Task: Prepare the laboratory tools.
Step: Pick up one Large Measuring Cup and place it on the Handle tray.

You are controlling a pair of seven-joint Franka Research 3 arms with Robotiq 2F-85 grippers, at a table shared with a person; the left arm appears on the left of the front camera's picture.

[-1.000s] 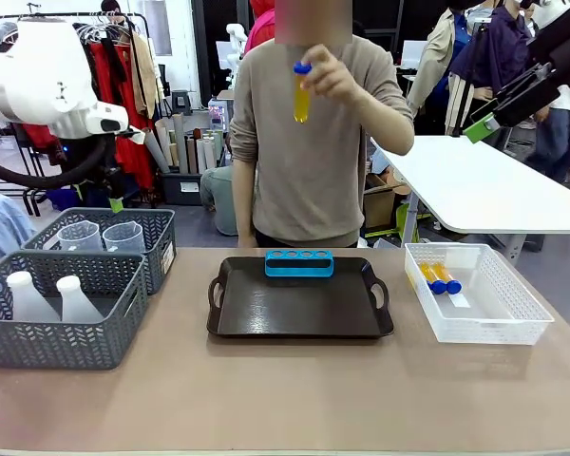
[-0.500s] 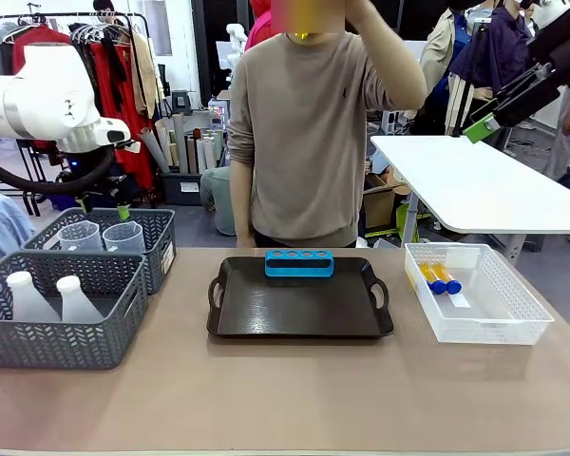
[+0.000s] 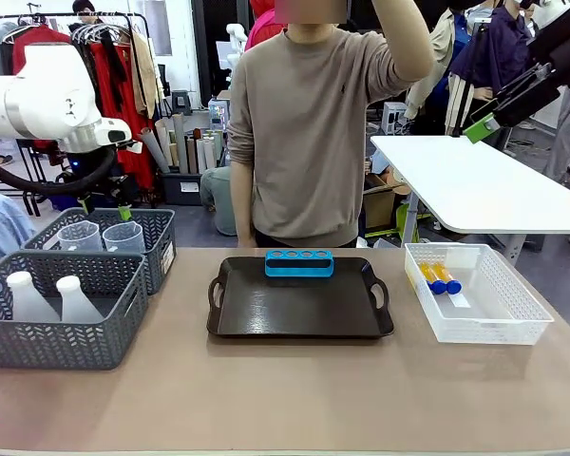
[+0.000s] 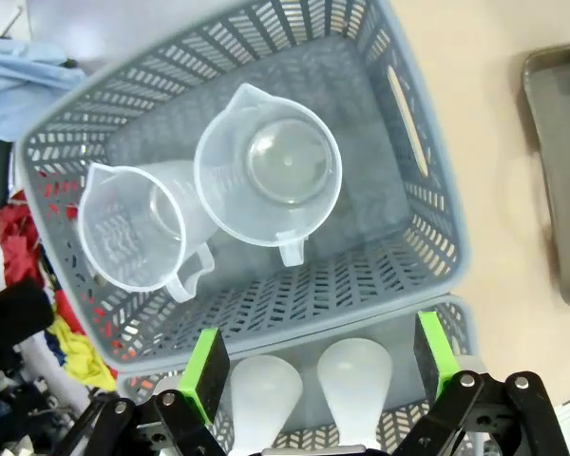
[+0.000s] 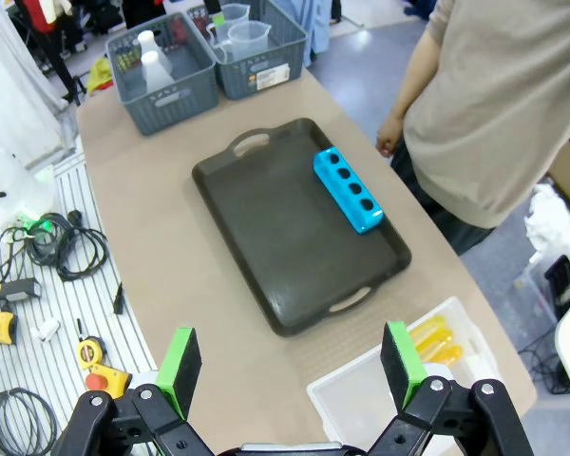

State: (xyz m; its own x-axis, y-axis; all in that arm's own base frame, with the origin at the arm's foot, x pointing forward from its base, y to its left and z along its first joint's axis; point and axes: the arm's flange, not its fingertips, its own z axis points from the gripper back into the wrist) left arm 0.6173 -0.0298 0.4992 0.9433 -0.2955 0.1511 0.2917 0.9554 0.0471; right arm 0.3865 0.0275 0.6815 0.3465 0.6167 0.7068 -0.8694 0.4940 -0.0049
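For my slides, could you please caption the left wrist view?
Open left gripper poised above a grey basket holding two clear beakers.

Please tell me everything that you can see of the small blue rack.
The small blue rack is an oblong block, plastic by its look, with rounded ends and four round holes in one row on top, all empty. It lies flat on the floor of the dark brown tray, along the edge nearest the person. Nothing else touches it.
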